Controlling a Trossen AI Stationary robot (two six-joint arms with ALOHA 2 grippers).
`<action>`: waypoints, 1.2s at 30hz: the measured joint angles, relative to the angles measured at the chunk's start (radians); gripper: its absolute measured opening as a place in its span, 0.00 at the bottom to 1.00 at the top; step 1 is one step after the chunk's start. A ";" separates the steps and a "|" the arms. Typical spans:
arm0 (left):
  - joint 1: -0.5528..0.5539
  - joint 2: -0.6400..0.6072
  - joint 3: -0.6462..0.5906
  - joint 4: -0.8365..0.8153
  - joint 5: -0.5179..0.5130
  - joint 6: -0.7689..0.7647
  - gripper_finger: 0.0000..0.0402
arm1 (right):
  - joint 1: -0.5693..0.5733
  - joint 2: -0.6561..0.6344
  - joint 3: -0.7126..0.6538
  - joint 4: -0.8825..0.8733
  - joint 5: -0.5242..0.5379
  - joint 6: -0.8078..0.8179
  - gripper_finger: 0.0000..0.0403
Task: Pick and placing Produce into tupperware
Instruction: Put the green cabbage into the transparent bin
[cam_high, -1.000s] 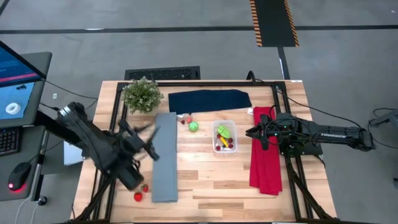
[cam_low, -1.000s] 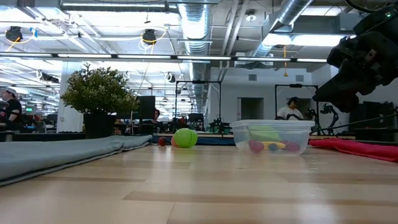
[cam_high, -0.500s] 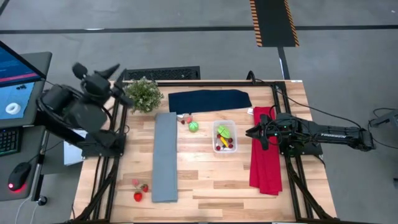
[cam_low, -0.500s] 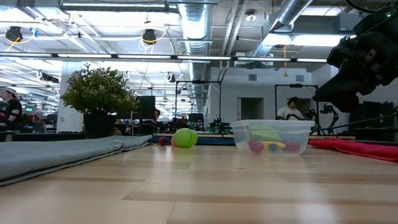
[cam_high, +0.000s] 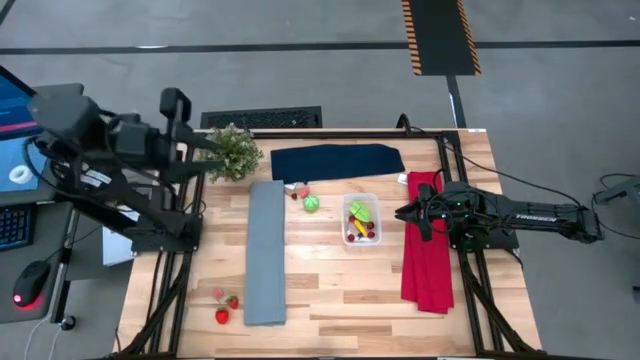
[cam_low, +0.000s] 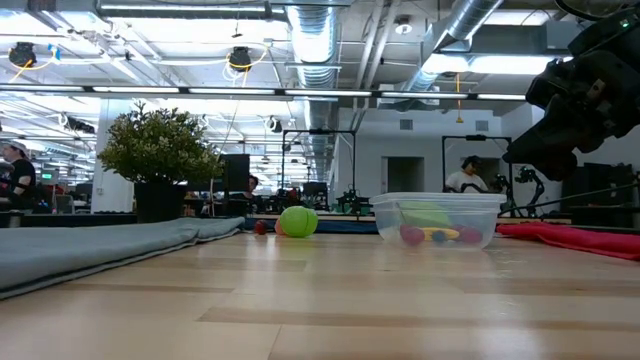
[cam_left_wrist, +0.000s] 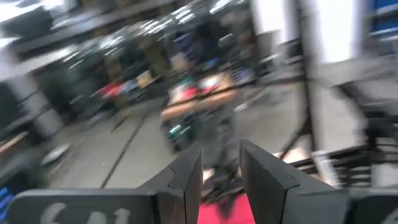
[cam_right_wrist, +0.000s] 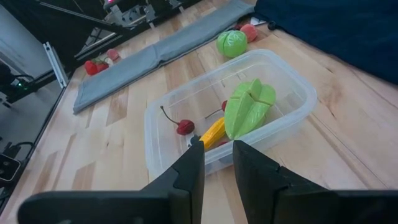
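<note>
The right gripper (cam_high: 401, 213), fingers slightly apart and empty, hovers just beside the tub (cam_high: 361, 219) holding fruit, while the left gripper (cam_high: 200, 150), also narrowly parted, hangs near the potted plant (cam_high: 229, 151).

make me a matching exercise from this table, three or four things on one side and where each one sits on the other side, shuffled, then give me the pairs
Things:
1. yellow piece
2. lime-green ball
3. red cloth
4. potted plant

Places:
A. far left corner of the table
B. inside the tupperware
C. under the right claw
D. on bare wood between grey cloth and tupperware

Pairs: 1-B, 2-D, 3-C, 4-A
</note>
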 joint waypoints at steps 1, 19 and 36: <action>0.000 0.005 -0.007 -0.009 -0.051 -0.018 0.24 | 0.000 0.000 0.000 0.000 0.000 0.000 0.27; 0.209 0.082 -0.696 -0.101 0.376 -0.194 0.24 | 0.000 0.000 0.000 0.000 0.000 0.000 0.27; 0.269 0.099 -1.040 0.304 0.013 -0.180 0.24 | 0.000 0.000 0.000 -0.001 0.000 0.000 0.27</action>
